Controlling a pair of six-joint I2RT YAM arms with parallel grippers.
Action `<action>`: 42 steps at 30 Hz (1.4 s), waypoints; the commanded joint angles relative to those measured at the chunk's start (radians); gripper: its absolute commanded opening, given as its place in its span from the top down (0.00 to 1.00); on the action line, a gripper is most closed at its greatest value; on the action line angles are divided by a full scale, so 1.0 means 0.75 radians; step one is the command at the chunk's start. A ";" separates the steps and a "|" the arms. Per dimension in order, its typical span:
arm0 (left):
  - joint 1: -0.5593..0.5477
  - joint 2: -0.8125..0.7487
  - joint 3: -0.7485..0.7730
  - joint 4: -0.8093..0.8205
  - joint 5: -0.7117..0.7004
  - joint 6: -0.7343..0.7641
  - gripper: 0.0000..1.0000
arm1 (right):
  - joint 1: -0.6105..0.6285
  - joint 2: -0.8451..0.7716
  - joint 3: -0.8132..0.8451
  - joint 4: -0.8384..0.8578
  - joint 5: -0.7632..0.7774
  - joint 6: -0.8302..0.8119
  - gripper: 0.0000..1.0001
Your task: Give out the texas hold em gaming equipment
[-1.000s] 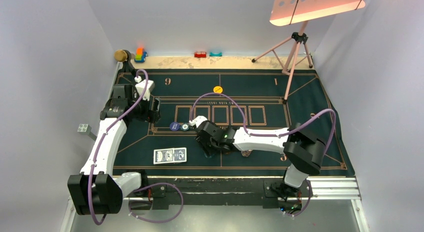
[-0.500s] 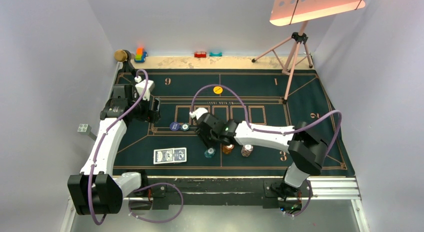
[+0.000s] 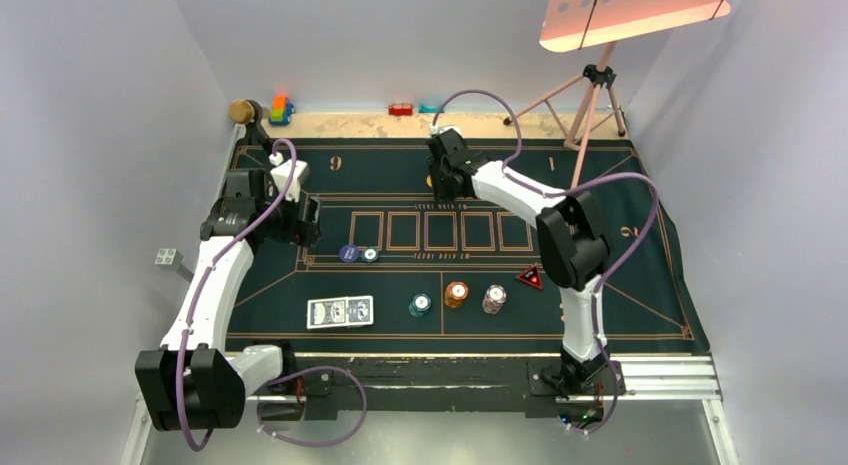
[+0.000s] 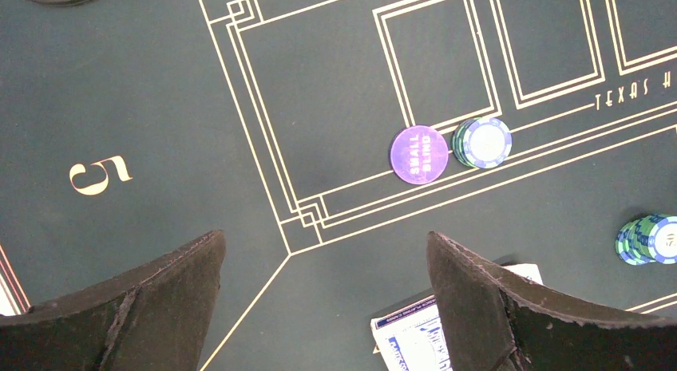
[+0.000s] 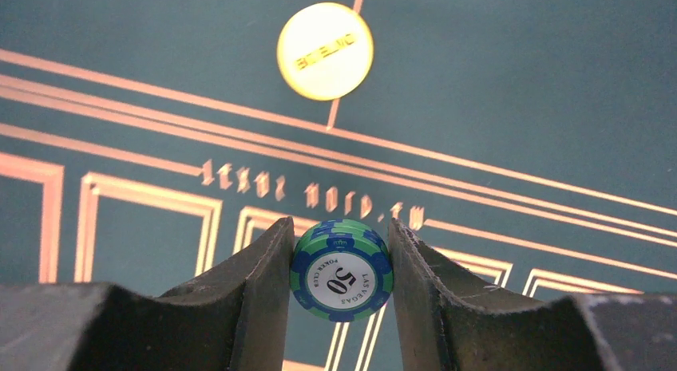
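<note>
- Right gripper (image 5: 339, 229) clamped on a green-and-blue chip (image 5: 342, 270) marked "50 Las Vegas Poker Club" — the yellow button (image 5: 325, 50) lies ahead, apart.
- Left gripper (image 4: 325, 237) spread wide — a purple disc (image 4: 419, 154) reading "Small Blind" lies beyond it.

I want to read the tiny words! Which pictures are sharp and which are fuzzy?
Right wrist view: the green-and-blue 50 chip is sharp, its lettering readable, but the yellow button beyond it glows washed-out and soft. Left wrist view: the purple SMALL BLIND disc reads clearly. Top external view: evenly lit under the pink light panel, print too small to read.
</note>
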 commanded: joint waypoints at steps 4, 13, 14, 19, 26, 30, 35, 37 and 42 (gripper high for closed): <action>0.008 0.005 0.006 0.031 0.039 0.004 0.00 | -0.149 0.199 0.274 -0.050 0.010 0.000 0.88; 0.010 -0.004 0.008 0.023 0.053 0.004 0.00 | -0.215 0.427 0.501 -0.100 -0.022 -0.025 0.88; 0.010 -0.001 0.007 0.025 0.053 0.004 0.00 | -0.215 0.439 0.512 -0.105 -0.028 -0.026 0.88; 0.009 0.004 0.006 0.027 0.055 0.008 0.00 | -0.214 0.431 0.473 -0.093 -0.061 -0.014 0.87; 0.008 0.007 0.001 0.027 0.053 0.010 0.00 | -0.214 0.401 0.414 -0.096 -0.073 0.000 0.64; 0.008 0.009 0.001 0.027 0.053 0.011 0.00 | -0.214 0.386 0.428 -0.118 -0.050 0.012 0.29; 0.009 0.001 0.001 0.025 0.061 0.010 0.00 | -0.211 0.284 0.397 -0.124 -0.029 0.012 0.19; 0.009 -0.003 0.001 0.023 0.063 0.011 0.00 | -0.192 0.203 0.351 -0.123 -0.025 0.012 0.18; 0.009 -0.007 0.004 0.023 0.059 0.009 0.00 | -0.058 -0.041 0.122 -0.079 0.016 -0.022 0.17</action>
